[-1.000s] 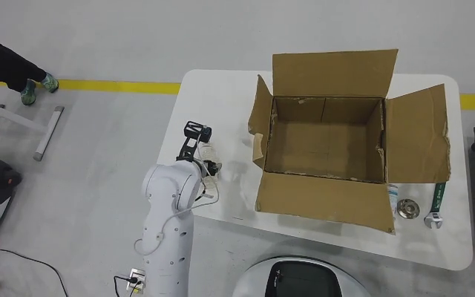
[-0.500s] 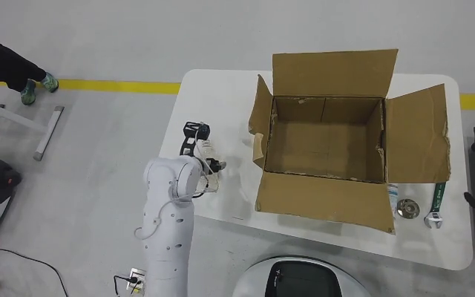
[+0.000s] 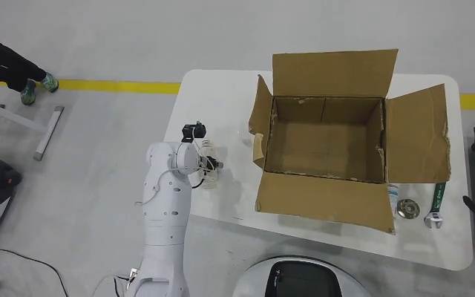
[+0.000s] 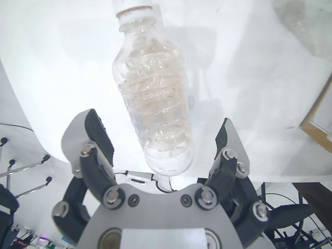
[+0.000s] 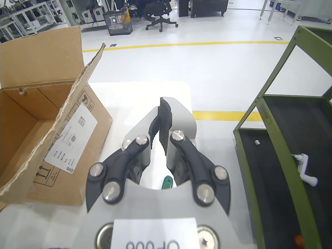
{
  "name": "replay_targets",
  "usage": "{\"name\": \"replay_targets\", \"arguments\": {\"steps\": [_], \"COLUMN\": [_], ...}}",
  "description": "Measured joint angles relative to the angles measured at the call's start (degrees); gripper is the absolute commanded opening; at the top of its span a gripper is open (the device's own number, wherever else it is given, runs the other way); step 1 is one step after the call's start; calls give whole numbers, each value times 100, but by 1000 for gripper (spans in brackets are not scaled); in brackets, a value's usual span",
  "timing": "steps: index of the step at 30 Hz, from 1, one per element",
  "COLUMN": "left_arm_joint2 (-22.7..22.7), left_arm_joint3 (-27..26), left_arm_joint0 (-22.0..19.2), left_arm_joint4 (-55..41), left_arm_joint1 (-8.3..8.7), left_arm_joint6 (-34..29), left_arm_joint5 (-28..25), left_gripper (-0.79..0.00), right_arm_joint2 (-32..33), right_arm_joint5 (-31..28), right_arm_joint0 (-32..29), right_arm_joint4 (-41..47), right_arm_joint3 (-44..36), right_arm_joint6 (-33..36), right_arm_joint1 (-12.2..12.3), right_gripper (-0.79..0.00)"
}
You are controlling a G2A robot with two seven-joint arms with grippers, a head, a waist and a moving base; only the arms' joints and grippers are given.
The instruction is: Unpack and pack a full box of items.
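Note:
A clear plastic bottle (image 4: 153,99) with a white cap lies on its side on the white table (image 4: 246,78). My left gripper (image 4: 158,117) is open, with the bottle's base between its fingers (image 4: 99,133), and neither pad touches it. From above, the bottle (image 3: 210,160) lies near the table's left edge, beside my left arm (image 3: 178,157). The cardboard box (image 3: 326,141) stands open with a bare floor inside. My right gripper (image 5: 161,107) is shut on nothing and sits to the right of the box (image 5: 39,120).
A round metal part (image 3: 407,209), a green-handled wrench (image 3: 439,194) and a white packet (image 3: 392,197) lie by the box's front right corner. A green cart (image 5: 285,156) stands off the table's right end. The box's flaps spread outward.
My left arm's upper part has swung away from the robot, toward the table's far side. The bottle lies in the same spot. The box has not moved.

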Motion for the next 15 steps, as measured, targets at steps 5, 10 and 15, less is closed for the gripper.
{"name": "replay_targets", "arguments": {"steps": [5,10,15], "left_arm_joint2": [116,99,136], "left_arm_joint3": [179,422,470], "left_arm_joint0": [-23,-81,-107], "left_arm_joint4": [-10,-193,-268], "left_arm_joint1": [18,38,65], "left_arm_joint6": [40,133,209], "left_arm_joint5": [-83,-28,-99], "left_gripper": [0,0,-505], "right_arm_joint2": [-14,-21,-20], "right_arm_joint5": [-6,-33,-42], "right_arm_joint0": [24,63,87], "right_arm_joint4": [-21,-63,-87], "right_arm_joint3": [2,9,8], "right_arm_joint6": [28,56,81], "right_arm_joint1": [-16,-27,-40], "right_gripper": [-770,-770,-760]}}
